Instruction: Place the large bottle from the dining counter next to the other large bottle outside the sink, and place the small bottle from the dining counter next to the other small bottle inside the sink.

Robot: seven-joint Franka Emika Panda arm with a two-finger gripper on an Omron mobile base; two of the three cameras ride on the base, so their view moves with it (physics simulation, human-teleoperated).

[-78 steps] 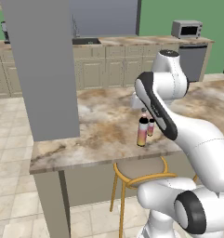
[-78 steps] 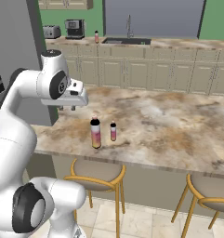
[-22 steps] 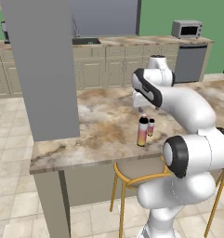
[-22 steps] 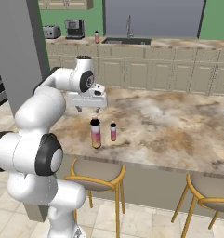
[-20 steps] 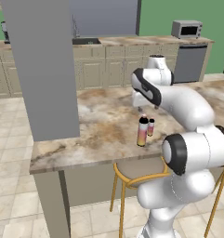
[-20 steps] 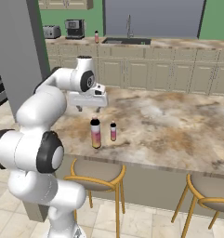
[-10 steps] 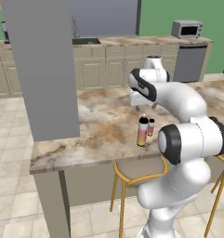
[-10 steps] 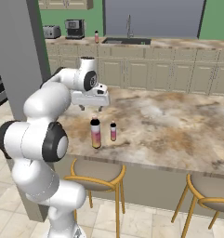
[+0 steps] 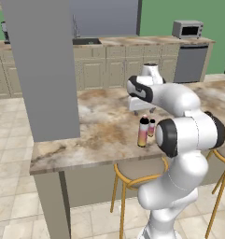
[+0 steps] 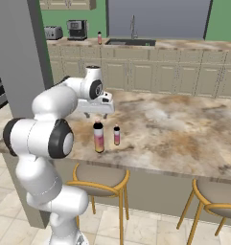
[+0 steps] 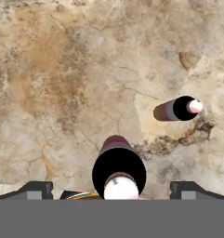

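Brown-beige marble of the dining counter (image 10: pixel 184 129) runs across both base views, yellow-framed stools (image 10: pixel 98 179) tucked under its near edge. Close to that edge the large bottle (image 10: pixel 98 137) stands upright, long axis vertical, pale cap pointing straight up at the gripper (image 10: pixel 98 115), which hangs directly above it with jaws spread wide, holding nothing. Just beside it the small bottle (image 10: pixel 117 135) stands upright too. Farther back, the sink (image 10: pixel 129 42) sits in the rear counter.

A glossy white arm (image 10: pixel 54 103) of rounded segments with dark joint rings and dark-tipped end effector (image 10: pixel 97 114).
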